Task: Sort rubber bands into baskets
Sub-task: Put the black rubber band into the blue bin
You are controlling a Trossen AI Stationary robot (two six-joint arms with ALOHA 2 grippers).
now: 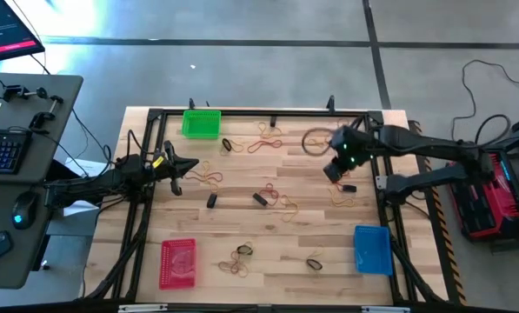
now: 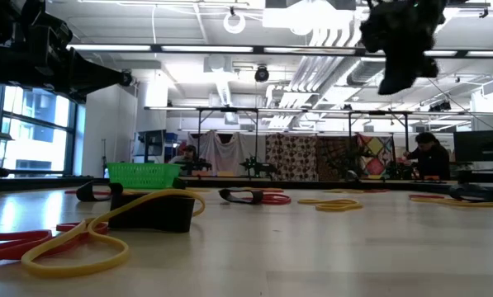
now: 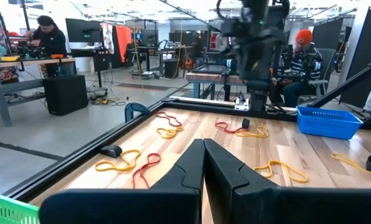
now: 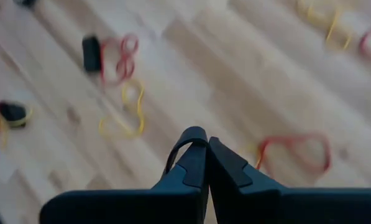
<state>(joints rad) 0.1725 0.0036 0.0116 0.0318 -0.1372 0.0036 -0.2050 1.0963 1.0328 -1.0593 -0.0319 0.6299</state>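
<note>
Red, yellow and black rubber bands (image 1: pixel 263 143) lie scattered flat on the wooden table. The green basket (image 1: pixel 201 123) stands at the far left, the red basket (image 1: pixel 178 263) at the near left and the blue basket (image 1: pixel 372 248) at the near right. My right gripper (image 1: pixel 333 171) hangs high over the table's far right part, pointing steeply down, shut on a thin black rubber band (image 4: pixel 174 154). My left gripper (image 1: pixel 192 165) waits level over the left side, shut (image 3: pixel 204 149), touching nothing. My right gripper pinches the black rubber band between its two fingertips, from above and slanting down. A thin loop of the band (image 4: pixel 173 158) arches out beside one finger. The band is lifted clear of the table.
A black metal frame (image 1: pixel 259 113) runs round the table's edges. Small black blocks (image 1: pixel 260 198) lie among the bands near the middle. Bare wood shows between the red basket and the blue one. People sit at benches in the room beyond the table.
</note>
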